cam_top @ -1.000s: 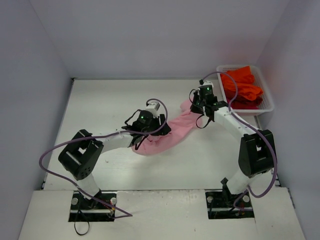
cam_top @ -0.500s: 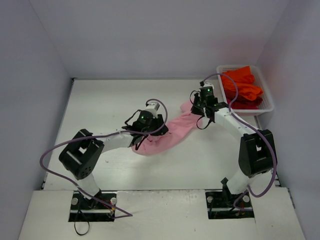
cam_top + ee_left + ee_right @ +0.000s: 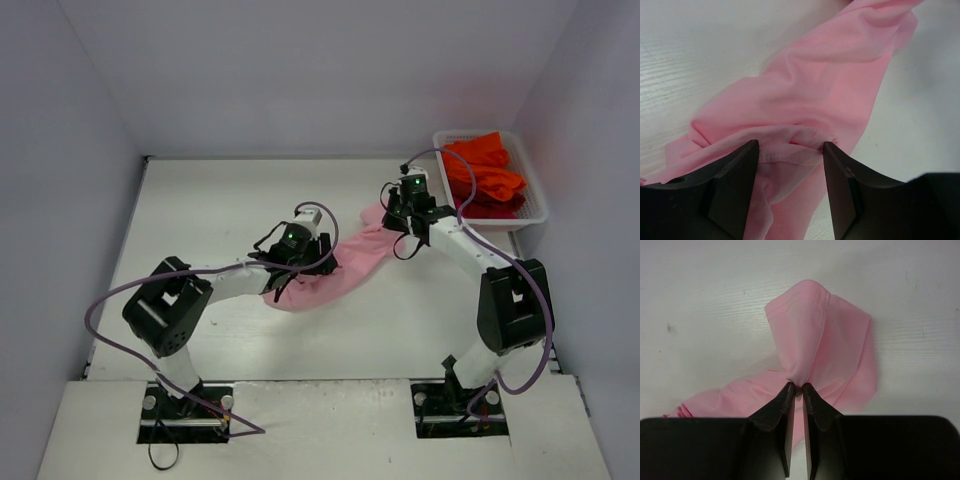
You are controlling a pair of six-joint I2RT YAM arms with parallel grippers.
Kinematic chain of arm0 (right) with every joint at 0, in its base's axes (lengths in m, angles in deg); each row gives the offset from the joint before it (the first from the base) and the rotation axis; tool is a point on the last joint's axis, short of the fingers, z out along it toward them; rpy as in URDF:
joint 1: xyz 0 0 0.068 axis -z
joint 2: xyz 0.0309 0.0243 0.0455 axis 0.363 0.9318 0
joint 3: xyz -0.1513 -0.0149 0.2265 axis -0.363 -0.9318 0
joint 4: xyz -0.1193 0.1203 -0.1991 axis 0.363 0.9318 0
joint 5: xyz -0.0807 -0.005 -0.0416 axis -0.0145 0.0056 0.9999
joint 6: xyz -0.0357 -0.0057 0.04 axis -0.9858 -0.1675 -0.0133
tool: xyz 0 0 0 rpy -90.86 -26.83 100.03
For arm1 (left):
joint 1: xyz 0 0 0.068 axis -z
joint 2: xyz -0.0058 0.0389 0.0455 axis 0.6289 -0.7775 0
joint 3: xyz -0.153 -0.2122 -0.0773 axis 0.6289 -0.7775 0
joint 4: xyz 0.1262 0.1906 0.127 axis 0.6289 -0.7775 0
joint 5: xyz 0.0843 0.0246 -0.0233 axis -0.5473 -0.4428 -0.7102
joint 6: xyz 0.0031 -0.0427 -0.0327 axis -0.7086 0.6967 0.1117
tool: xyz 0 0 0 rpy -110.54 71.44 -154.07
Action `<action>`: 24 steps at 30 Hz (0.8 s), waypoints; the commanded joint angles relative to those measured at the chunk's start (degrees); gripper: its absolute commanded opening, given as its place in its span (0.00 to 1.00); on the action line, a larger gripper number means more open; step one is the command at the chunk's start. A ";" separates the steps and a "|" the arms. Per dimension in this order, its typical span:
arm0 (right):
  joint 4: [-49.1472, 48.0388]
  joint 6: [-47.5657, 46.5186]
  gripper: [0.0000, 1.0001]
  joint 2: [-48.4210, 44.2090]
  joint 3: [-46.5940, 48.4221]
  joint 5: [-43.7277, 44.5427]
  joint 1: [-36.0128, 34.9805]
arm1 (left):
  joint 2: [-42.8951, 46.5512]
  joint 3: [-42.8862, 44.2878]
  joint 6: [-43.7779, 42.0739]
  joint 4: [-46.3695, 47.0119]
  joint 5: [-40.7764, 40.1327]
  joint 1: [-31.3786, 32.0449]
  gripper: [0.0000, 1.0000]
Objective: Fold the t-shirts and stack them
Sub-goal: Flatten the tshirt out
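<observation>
Your right hand is clenched on the pink t-shirt. Its two fingers are pressed almost together, with a bunched pinch of cloth caught between the tips. From that pinch the fabric fans out in a rounded fold over the table.

Your left hand is released. Its fingers stand well apart and straddle a rumpled hem ridge of the same shirt; cloth lies between them but is not squeezed.

From the overhead view, the pink shirt stretches as a long, wrinkled band slanting across the middle of the table. Your left hand sits at its nearer, left end and your right hand at its farther, right end. You cannot tell from these views whether the pinched end is lifted off the table or resting on it.

The orange-red t-shirts are heaped unfolded in the white basket at the far right corner of the table. The basket is near your right hand and well apart from your left.
</observation>
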 commanded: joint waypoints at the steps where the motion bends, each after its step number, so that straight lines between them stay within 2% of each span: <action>1: -2.43 -0.31 0.09 -2.55 -0.39 -0.18 0.69 | -0.20 3.46 -1.42 0.36 -1.56 1.08 0.50; 3: -2.34 -0.40 0.09 -2.64 -0.57 -0.18 0.78 | -0.64 3.72 -1.51 0.36 -1.82 1.26 0.49; 6: -2.51 -0.40 0.09 -2.81 -1.01 -0.18 1.04 | -1.26 4.07 -1.68 0.18 -2.26 1.70 0.42; 10: -2.60 -0.48 0.09 -3.08 -1.36 -0.18 1.22 | -1.52 3.90 -2.03 -0.08 -2.87 1.96 0.26; 11: -2.60 -0.49 0.09 -3.16 -1.54 -0.18 1.31 | -1.44 3.90 -2.12 0.00 -3.22 2.14 0.18; 15: -2.60 -0.49 0.09 -3.25 -1.63 -0.44 1.57 | -0.47 4.07 -2.91 -0.96 -4.45 2.22 0.01; 24: -2.60 -1.10 0.08 -5.18 -2.86 -0.44 3.06 | 5.41 4.25 -5.28 -7.55 -12.09 2.22 0.00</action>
